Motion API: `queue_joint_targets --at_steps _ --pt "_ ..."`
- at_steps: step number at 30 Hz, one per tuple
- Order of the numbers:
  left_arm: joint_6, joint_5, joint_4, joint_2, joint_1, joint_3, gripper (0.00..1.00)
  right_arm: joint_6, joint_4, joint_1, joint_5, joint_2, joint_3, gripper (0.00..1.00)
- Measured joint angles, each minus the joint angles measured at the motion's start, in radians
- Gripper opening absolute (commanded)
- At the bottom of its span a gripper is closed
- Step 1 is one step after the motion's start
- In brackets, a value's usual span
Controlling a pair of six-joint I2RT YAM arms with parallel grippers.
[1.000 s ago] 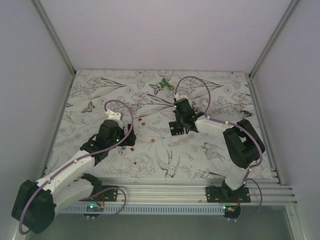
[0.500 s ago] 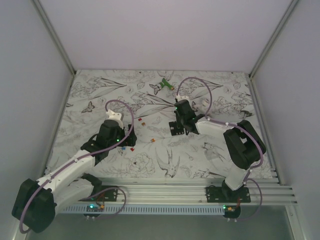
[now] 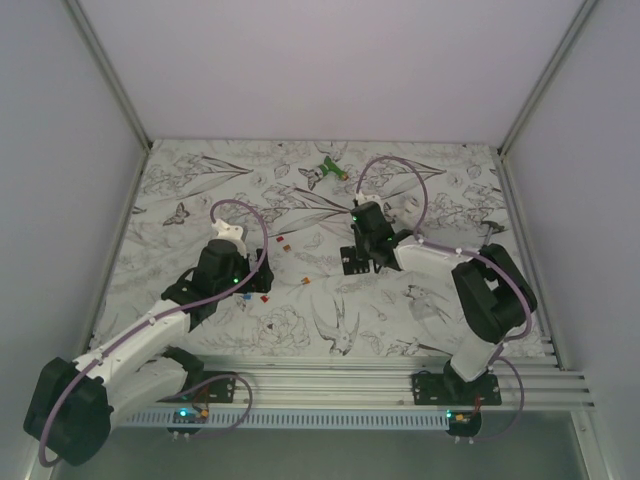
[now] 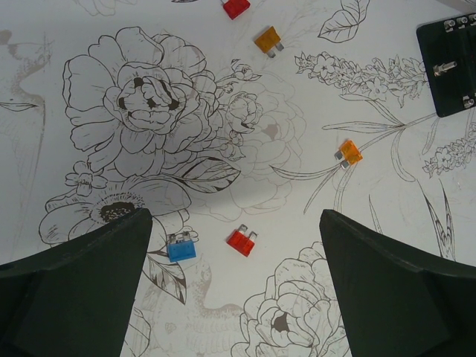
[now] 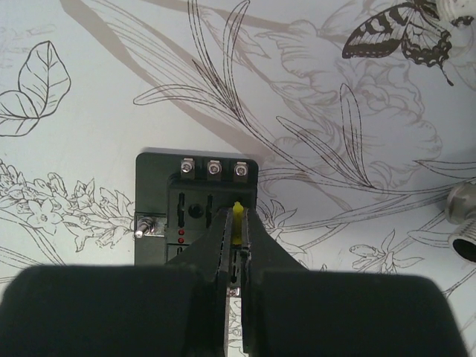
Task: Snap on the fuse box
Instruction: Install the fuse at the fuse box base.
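The fuse box point(image 5: 160, 195) is a flat black block with three screws on its far edge, narrow slots and two red dots. It lies on the flower-printed mat at centre right point(image 3: 350, 265) and shows at the top right of the left wrist view point(image 4: 450, 67). My right gripper point(image 5: 236, 223) is right over its right-hand slots, shut on a small yellow fuse point(image 5: 237, 217) held upright between the fingers. My left gripper point(image 4: 234, 223) is open and empty, low over the mat to the left point(image 3: 238, 288).
Loose fuses lie under the left gripper: blue point(image 4: 181, 248), red point(image 4: 242, 242), orange point(image 4: 349, 153), another orange point(image 4: 268, 39) and red point(image 4: 236, 7). A green-and-white object point(image 3: 326, 170) lies at the back. A metal cylinder point(image 5: 465, 230) lies right of the fuse box.
The right gripper has shifted slightly to the right over the fuse box. The left arm has not moved.
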Motion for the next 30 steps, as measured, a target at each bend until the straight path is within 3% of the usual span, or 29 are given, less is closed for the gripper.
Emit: queue_joint_targets --at_steps 19,30 --pt "-0.006 0.004 0.000 0.000 0.000 0.000 1.00 0.005 -0.150 0.003 -0.018 -0.010 0.038 0.33" --pt "-0.007 0.015 0.000 -0.006 0.000 0.000 1.00 0.032 -0.182 0.003 -0.016 -0.010 0.096 0.27"
